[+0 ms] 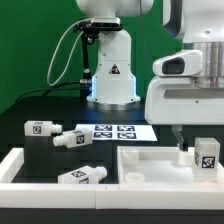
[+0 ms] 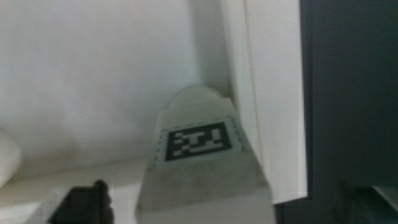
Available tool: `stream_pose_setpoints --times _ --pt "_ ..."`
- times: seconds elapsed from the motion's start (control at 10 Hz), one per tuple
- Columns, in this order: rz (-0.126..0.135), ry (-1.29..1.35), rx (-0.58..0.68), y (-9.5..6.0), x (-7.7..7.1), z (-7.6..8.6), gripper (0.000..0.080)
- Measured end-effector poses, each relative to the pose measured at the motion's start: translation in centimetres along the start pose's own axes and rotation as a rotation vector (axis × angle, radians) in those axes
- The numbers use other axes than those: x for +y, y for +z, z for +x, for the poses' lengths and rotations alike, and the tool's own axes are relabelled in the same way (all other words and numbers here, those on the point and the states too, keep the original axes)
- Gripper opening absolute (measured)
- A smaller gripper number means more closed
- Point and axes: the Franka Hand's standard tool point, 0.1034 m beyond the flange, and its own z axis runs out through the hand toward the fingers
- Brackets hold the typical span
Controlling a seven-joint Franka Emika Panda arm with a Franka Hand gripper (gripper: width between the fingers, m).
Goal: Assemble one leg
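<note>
White leg (image 1: 206, 155) by my open gripper (image 1: 196, 152) | at panel (image 1: 150, 168) corner | risk: tilted leg jams, misses hole

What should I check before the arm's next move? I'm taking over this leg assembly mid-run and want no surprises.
1. Leg in the gripper: not held; the gripper sits at it, but is open.
2. Leg over the white panel, near its corner at the exterior view's right: ok.
3. Leg's tag readable in the wrist view: ok.
4. Leg seated in a hole: cannot tell.
5. Spare legs lie apart from the arm, beside the marker board: ok.
</note>
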Motion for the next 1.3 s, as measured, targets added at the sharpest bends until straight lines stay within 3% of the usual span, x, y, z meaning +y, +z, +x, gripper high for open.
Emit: stream_pose_setpoints --times 0.1,0.2,0.3,0.5,0.9,1.0,1.3 --pt "0.000 0.000 0.000 0.00 0.03 0.01 0.0523" --pt "0.001 0.018 0.000 0.01 0.02 0.00 0.0376" --pt "-0.001 0.090 -0.001 0.05 0.17 -0.01 0.0286" --pt "-0.002 0.232 0.000 0.06 0.19 0.00 0.0286" --pt "-0.026 0.771 0.012 0.06 0.13 -0.09 0.0286" --pt "-0.022 0.894 0.008 0.05 0.18 -0.05 0.0287" --pt "0.021 1.368 -0.030 0.06 0.16 0.05 0.0287"
